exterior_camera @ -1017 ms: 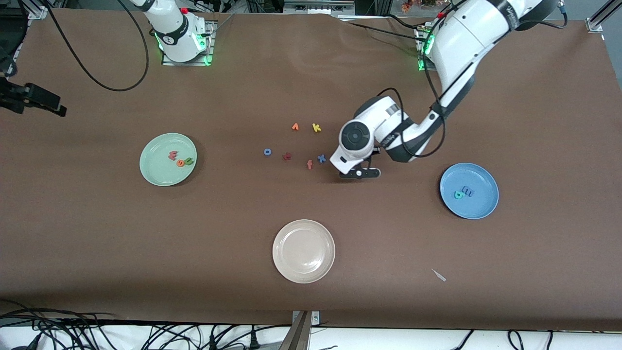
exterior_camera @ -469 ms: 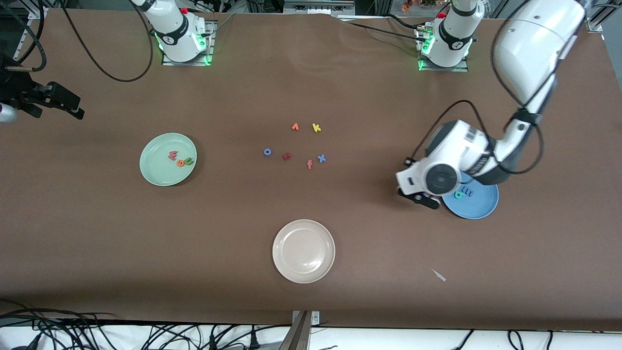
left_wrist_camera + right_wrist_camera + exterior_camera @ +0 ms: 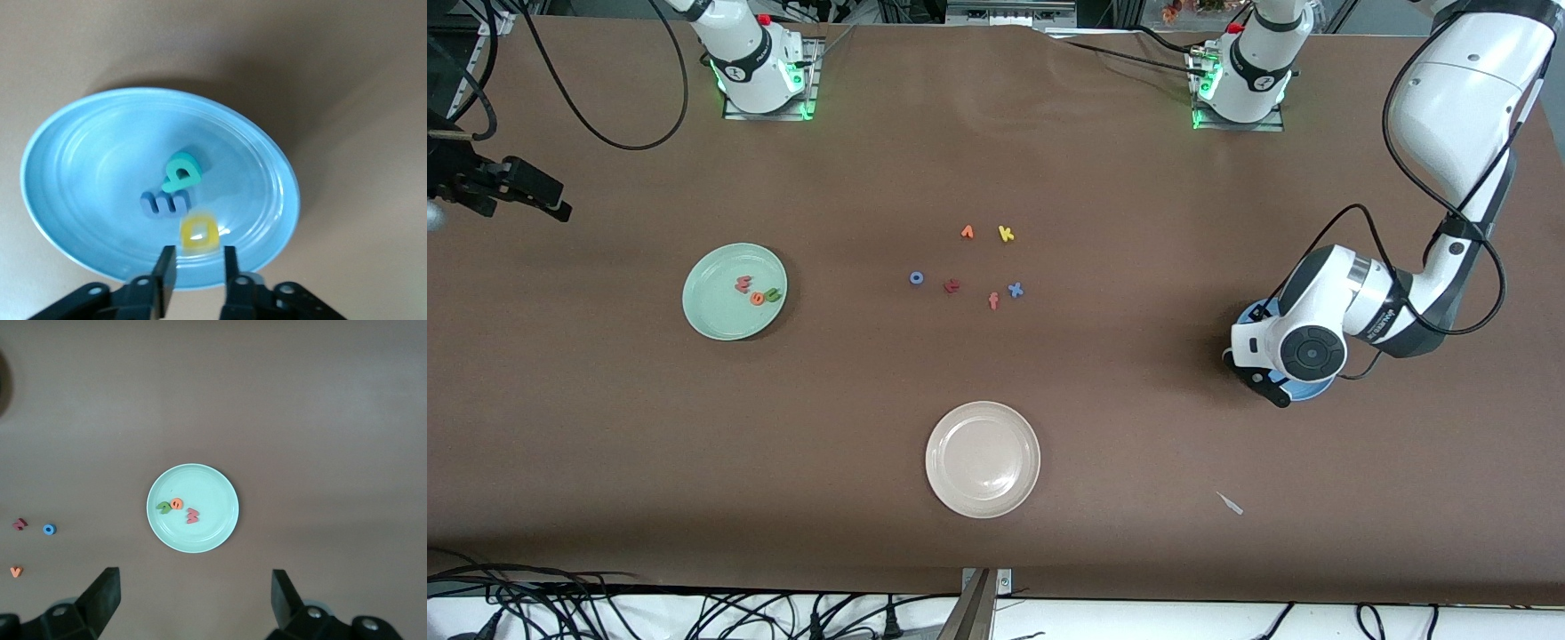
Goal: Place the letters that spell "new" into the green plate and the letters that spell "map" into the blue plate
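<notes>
The left gripper (image 3: pixel 195 272) is hovering over the blue plate (image 3: pixel 80 160), fingers parted, the yellow "a" (image 3: pixel 199 233) dropping free beside the "m" (image 3: pixel 165 202) and "p" (image 3: pixel 182 173) (completing "map"). The right gripper (image 3: pixel 193 597) is waiting spread wide above the green plate (image 3: pixel 213 487).

A brown cloth (image 3: pixel 996 160) covers the table, with black cables (image 3: pixel 605 609) along its near edge.
</notes>
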`<act>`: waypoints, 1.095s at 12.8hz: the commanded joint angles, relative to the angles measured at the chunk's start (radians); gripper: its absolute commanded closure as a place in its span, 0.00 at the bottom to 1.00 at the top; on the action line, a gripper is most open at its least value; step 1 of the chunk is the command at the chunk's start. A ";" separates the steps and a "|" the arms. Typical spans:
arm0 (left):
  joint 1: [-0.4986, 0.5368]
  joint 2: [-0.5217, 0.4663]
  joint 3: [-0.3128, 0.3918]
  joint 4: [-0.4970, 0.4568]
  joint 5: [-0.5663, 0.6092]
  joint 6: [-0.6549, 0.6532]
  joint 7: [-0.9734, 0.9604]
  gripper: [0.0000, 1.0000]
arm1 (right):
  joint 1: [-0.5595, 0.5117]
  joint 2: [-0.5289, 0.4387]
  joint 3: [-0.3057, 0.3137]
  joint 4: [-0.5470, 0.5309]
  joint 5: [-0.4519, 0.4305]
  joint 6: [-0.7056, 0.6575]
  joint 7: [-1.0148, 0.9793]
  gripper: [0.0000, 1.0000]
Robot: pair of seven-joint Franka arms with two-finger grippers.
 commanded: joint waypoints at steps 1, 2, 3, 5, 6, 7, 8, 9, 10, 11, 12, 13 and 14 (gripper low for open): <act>0.005 -0.007 -0.011 0.082 -0.018 -0.030 0.029 0.00 | 0.013 0.006 -0.009 0.014 -0.010 -0.012 -0.013 0.00; 0.010 -0.009 -0.011 0.128 -0.043 -0.074 0.030 0.00 | 0.013 0.006 -0.008 0.014 -0.010 -0.012 -0.014 0.00; 0.011 -0.011 -0.011 0.172 -0.053 -0.126 0.027 0.00 | 0.013 0.005 -0.008 0.016 -0.010 -0.015 -0.014 0.00; 0.014 -0.015 -0.011 0.252 -0.067 -0.220 0.025 0.00 | 0.013 0.006 -0.008 0.017 -0.012 -0.017 -0.014 0.00; 0.016 -0.023 -0.013 0.269 -0.082 -0.242 0.025 0.00 | 0.013 0.006 -0.008 0.017 -0.012 -0.017 -0.014 0.00; 0.018 -0.043 -0.011 0.272 -0.090 -0.247 0.024 0.00 | 0.013 0.008 -0.008 0.017 -0.012 -0.017 -0.014 0.00; 0.021 -0.056 -0.011 0.274 -0.087 -0.248 0.021 0.00 | 0.015 0.008 -0.006 0.017 -0.013 -0.017 -0.013 0.00; 0.043 -0.067 -0.011 0.275 -0.093 -0.250 0.022 0.00 | 0.015 0.008 -0.006 0.019 -0.013 -0.017 -0.014 0.00; 0.079 -0.073 -0.011 0.274 -0.115 -0.242 0.007 0.00 | 0.015 0.008 -0.006 0.019 -0.013 -0.018 -0.014 0.00; 0.083 -0.116 -0.001 0.271 -0.163 -0.239 -0.032 0.00 | 0.015 0.008 -0.006 0.019 -0.013 -0.017 -0.014 0.00; 0.073 -0.176 0.060 0.254 -0.206 -0.219 -0.069 0.00 | 0.015 0.008 -0.006 0.019 -0.013 -0.017 -0.014 0.00; 0.024 -0.238 0.150 0.236 -0.269 -0.172 -0.085 0.00 | 0.015 0.008 -0.006 0.019 -0.013 -0.017 -0.014 0.00; -0.049 -0.314 0.265 0.194 -0.361 -0.153 -0.090 0.00 | 0.015 0.008 -0.006 0.019 -0.013 -0.017 -0.014 0.00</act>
